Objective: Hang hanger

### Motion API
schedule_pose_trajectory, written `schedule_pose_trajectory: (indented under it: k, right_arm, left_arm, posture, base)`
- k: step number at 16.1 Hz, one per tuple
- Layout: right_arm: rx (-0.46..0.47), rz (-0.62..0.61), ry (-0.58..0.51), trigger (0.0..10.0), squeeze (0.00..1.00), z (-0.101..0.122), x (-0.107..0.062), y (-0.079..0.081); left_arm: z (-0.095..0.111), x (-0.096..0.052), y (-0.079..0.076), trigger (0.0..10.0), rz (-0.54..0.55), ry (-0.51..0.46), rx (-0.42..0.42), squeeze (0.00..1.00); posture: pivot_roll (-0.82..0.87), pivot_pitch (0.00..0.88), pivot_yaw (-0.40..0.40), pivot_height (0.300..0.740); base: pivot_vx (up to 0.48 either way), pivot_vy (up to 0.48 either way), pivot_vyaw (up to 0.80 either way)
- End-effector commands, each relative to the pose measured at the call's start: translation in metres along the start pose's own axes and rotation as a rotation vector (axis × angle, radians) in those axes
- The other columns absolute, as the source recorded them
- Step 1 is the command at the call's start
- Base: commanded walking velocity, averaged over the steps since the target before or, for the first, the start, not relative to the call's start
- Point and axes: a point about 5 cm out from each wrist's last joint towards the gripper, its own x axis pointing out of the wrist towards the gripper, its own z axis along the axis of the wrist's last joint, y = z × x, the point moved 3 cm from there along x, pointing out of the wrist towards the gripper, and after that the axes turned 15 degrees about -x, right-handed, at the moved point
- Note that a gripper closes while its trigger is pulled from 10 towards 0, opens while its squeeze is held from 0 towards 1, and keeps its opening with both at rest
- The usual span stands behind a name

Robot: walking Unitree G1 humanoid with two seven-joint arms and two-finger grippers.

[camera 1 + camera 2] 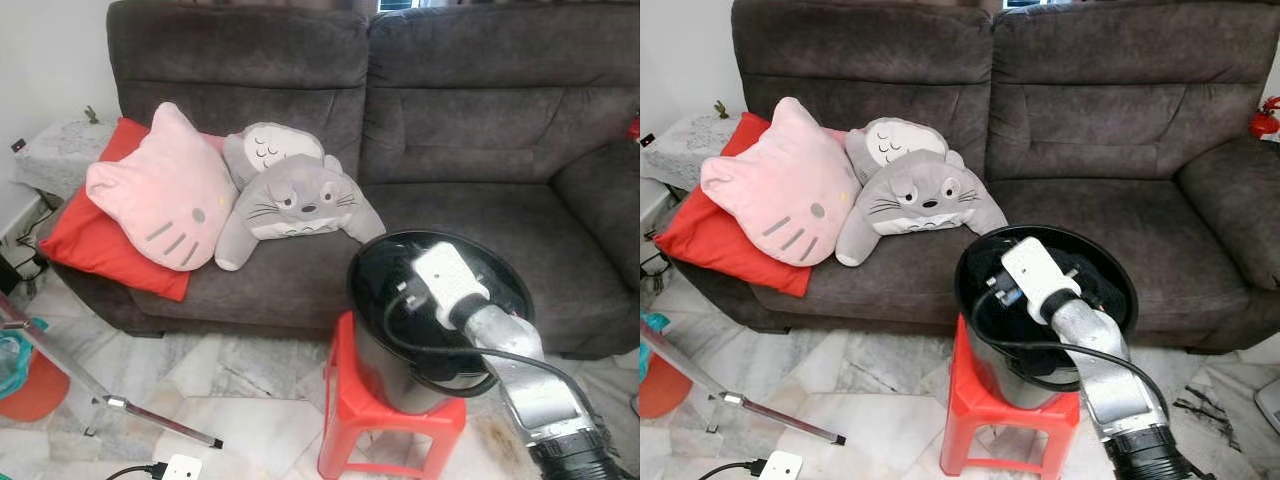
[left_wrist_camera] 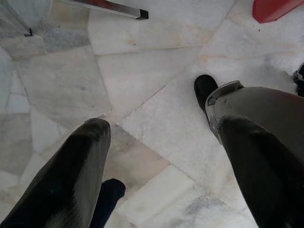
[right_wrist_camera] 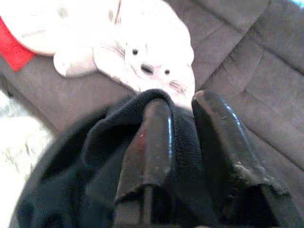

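Note:
A black bucket [image 1: 352, 285] stands on a red plastic stool [image 1: 345, 400] in front of the sofa. My right arm reaches down into it, and its white wrist block [image 1: 448, 278] hides the fingers in the eye views. In the right wrist view my right gripper [image 3: 183, 102] is shut on a fold of black cloth [image 3: 109, 137], lifted at the bucket's mouth. No hanger can be made out. My left gripper [image 2: 161, 128] hangs open over the marble floor with nothing between its fingers.
A dark grey sofa [image 1: 470, 110] holds a pink cat cushion [image 1: 160, 190], a grey plush [image 1: 295, 200] and a red cushion [image 1: 90, 240]. A metal frame leg [image 1: 150, 415] lies on the floor at the left, by an orange basin [image 1: 30, 385].

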Motion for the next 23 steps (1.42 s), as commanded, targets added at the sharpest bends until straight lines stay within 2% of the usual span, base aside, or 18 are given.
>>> schedule_pose_trajectory:
  k: [1,7,9,11,12,13,14,16,19,23]
  right_arm:
    - [0.021,-0.004,-0.028,10.0,1.0,0.01,-0.002,0.001]
    - [0.037,0.032,-0.027,10.0,1.0,0.02,-0.021,0.02]
    - [0.024,-0.092,0.037,10.0,1.0,0.022,-0.038,0.014]
    - [0.025,-0.138,0.066,10.0,1.0,0.028,-0.052,0.022]
    - [0.023,-0.146,0.116,10.0,0.64,0.026,-0.062,0.034]
    - [0.049,-0.152,0.163,10.0,0.0,0.022,-0.068,0.039]
    - [0.074,-0.162,0.25,10.0,0.0,0.01,-0.076,0.045]
    - [0.057,-0.151,0.341,10.0,0.0,-0.005,-0.084,0.051]
    - [0.043,-0.203,0.479,10.0,0.0,-0.032,-0.09,0.04]
    - [0.033,-0.219,0.509,10.0,0.0,-0.038,-0.088,0.035]
  left_arm:
    - [-0.004,0.0,0.002,10.0,0.009,0.011,0.002,0.0]
    - [-0.004,0.0,0.001,10.0,0.006,0.013,0.004,0.0]
    - [-0.004,0.0,0.001,10.0,0.005,0.013,0.004,0.0]
    - [-0.004,0.0,0.001,10.0,0.006,0.013,0.006,0.0]
    - [-0.004,0.0,0.001,10.0,0.005,0.012,0.007,0.0]
    - [-0.004,0.0,0.001,10.0,0.004,0.012,0.009,0.0]
    - [-0.003,0.0,0.001,10.0,0.003,0.012,0.012,0.0]
    - [-0.002,0.0,0.0,10.0,0.001,0.011,0.017,0.0]
    - [-0.001,0.0,-0.001,10.0,-0.002,0.01,0.02,0.0]
    - [-0.001,0.0,-0.001,10.0,-0.001,0.009,0.02,0.0]
  posture:
    - [-0.17,0.0,0.035,0.74]
    - [-0.18,0.0,0.032,0.74]
    - [-0.19,0.0,0.029,0.74]
    - [-0.2,0.0,0.031,0.74]
    - [-0.21,0.0,0.034,0.74]
    - [-0.21,0.0,0.034,0.74]
    - [-0.22,0.0,0.039,0.74]
    - [-0.23,0.0,0.044,0.74]
    - [-0.23,0.0,0.046,0.74]
    - [-0.22,0.0,0.042,0.74]
  base:
    - [0.0,0.0,0.0]
    - [0.0,0.0,0.0]
    - [0.0,0.0,0.0]
    - [0.0,0.0,0.0]
    - [0.0,0.0,0.0]
    - [0.0,0.0,0.0]
    - [0.0,0.0,0.0]
    - [0.0,0.0,0.0]
    - [0.0,0.0,0.0]
    - [0.0,0.0,0.0]
